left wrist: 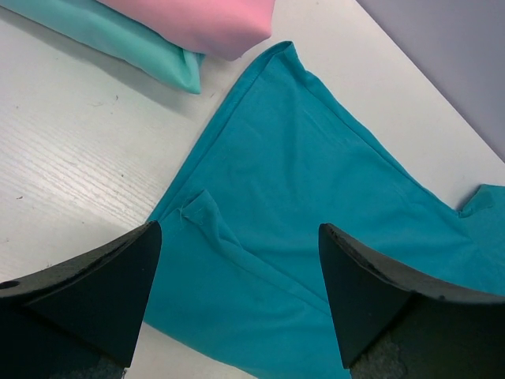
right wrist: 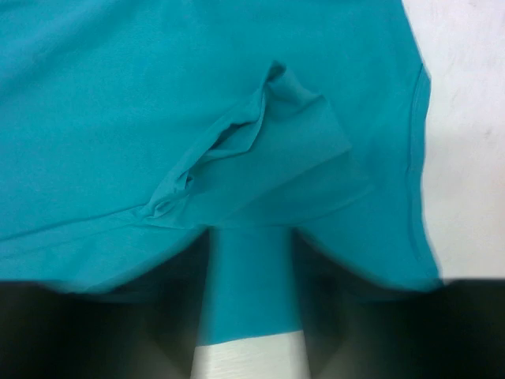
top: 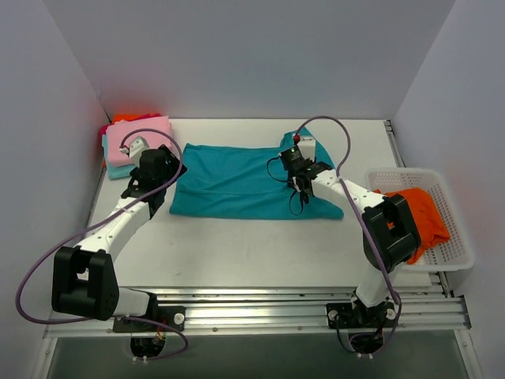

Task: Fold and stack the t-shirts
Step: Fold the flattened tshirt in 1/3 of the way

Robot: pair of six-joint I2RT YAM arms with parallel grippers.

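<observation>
We're on the deep teal t-shirt (top: 237, 178), spread across the middle of the tabletop (top: 252, 253) and, by the crease along it, already part-folded lengthwise. The left gripper (left wrist: 238, 233) hangs over the shirt's left end, fingers wide apart w/ nothing between them and a small turned-up flap of cloth just ahead. The right gripper (right wrist: 251, 264) hovers over the shirt's right end, beside a bunched ridge of cloth. Teal shows between its fingers, but the wrist view is blurred there; we can't tell if it's closing, but it's not clamped on the cloth. The pink t-shirt (top: 142, 136) sits folded on the pale aqua t-shirt (top: 118, 170) at the far-left corner, just beyond the teal one's corner. The bright orange t-shirt (top: 422, 213) lies in the white basket (top: 461, 253) at the right (that one is for later, we reckon). To do this fold well, we think both ends need a matching pinch. The left should come down on the corner & take all layers, not just the loose flap. The right should grip the hem, not the ridge, else the fold drags crooked. Then lift both ends together, low, cloth taut between them, & lay edge to edge.
</observation>
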